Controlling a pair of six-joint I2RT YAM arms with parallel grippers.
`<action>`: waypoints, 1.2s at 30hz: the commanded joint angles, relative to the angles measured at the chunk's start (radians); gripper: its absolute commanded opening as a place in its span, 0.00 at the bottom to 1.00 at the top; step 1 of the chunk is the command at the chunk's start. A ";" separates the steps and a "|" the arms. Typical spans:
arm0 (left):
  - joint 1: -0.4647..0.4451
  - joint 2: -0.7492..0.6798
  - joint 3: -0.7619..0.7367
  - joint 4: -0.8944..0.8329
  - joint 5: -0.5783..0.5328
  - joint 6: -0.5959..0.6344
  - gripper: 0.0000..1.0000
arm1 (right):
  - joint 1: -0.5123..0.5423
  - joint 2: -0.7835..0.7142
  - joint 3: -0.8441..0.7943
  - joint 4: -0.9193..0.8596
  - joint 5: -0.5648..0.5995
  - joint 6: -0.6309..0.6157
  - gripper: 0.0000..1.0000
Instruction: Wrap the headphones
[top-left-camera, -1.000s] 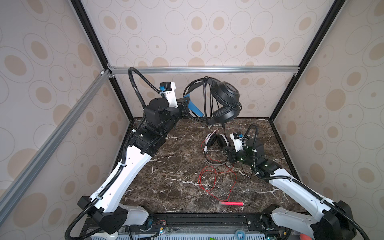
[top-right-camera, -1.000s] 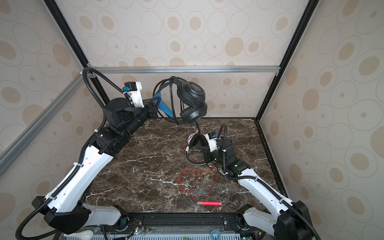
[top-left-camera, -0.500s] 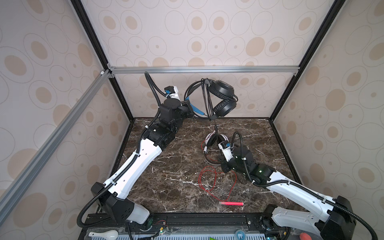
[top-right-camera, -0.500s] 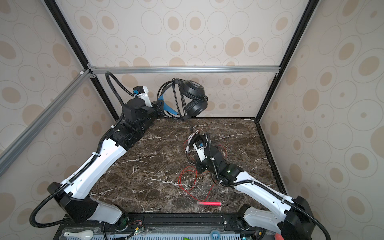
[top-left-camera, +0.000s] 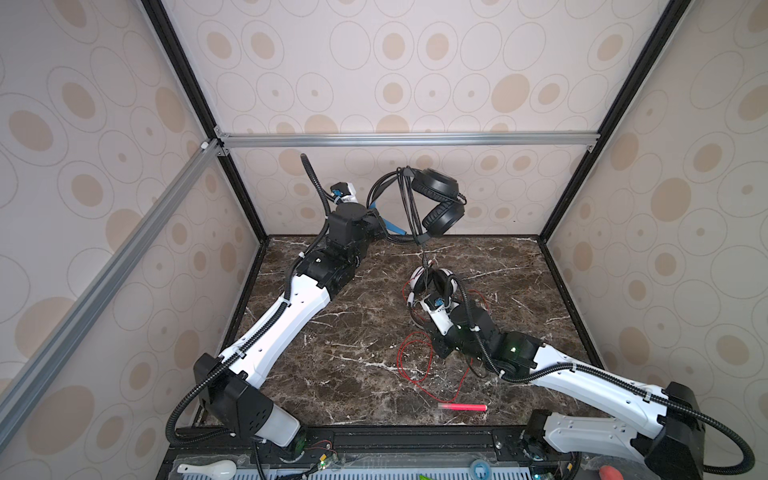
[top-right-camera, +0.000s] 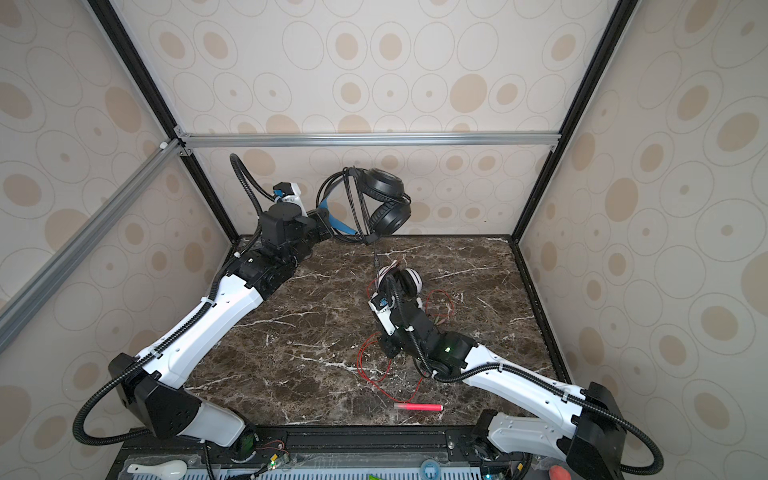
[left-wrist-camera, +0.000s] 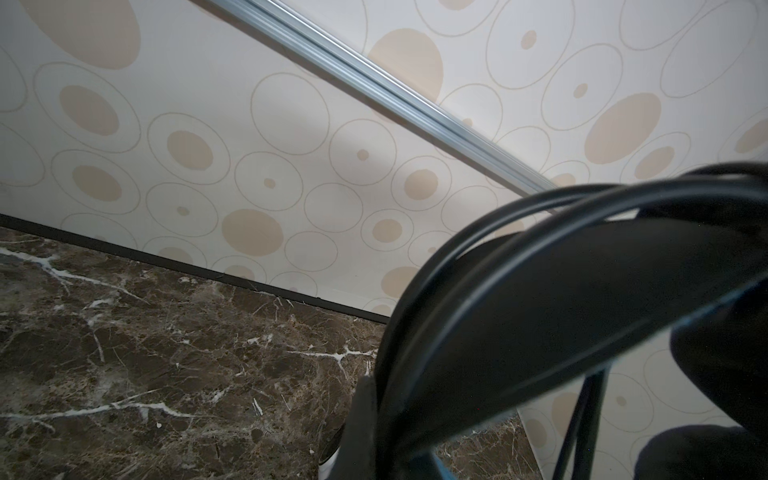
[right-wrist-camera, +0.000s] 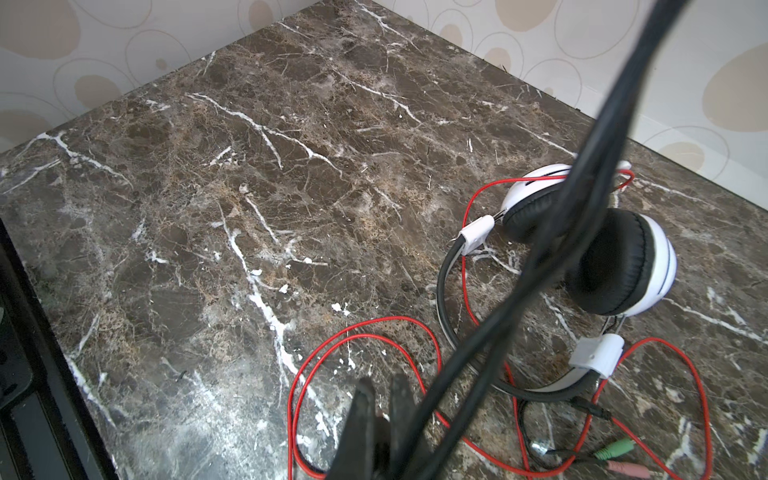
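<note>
The black headphones (top-left-camera: 440, 203) (top-right-camera: 384, 203) hang in the air at the back of the cell. My left gripper (top-left-camera: 380, 222) is shut on their blue-lined headband (left-wrist-camera: 540, 311), which several turns of black cable (left-wrist-camera: 432, 266) cross. From there the cable (top-left-camera: 423, 253) (right-wrist-camera: 582, 199) drops straight to my right gripper (top-left-camera: 438, 351) (right-wrist-camera: 380, 384). That gripper is low over the marble, shut on the cable at the base of its fingers. The white headphones (top-left-camera: 446, 278) (right-wrist-camera: 648, 266) lie on the table just behind it, with their red cable (top-left-camera: 411, 361) (right-wrist-camera: 361, 328) in loose loops.
A pink stick (top-left-camera: 463, 407) (top-right-camera: 417, 406) lies near the front edge. Green and pink plugs (right-wrist-camera: 619, 446) on a thin black lead rest beside the red loops. Patterned walls and black frame posts (top-left-camera: 565, 195) close the marble table (top-left-camera: 332, 340) on three sides.
My right gripper has drawn away from the white headphones toward the front and sunk lower. The left arm has stretched further back and turned the black headphones.
</note>
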 joint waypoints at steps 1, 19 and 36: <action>0.019 -0.050 0.016 0.182 -0.076 -0.064 0.00 | 0.041 0.013 0.035 -0.118 0.012 -0.035 0.00; -0.008 -0.069 -0.263 0.125 -0.188 0.303 0.00 | 0.154 0.158 0.574 -0.405 0.205 -0.356 0.00; -0.033 -0.250 -0.419 -0.078 0.250 0.602 0.00 | -0.024 0.417 0.978 -0.526 0.259 -0.742 0.00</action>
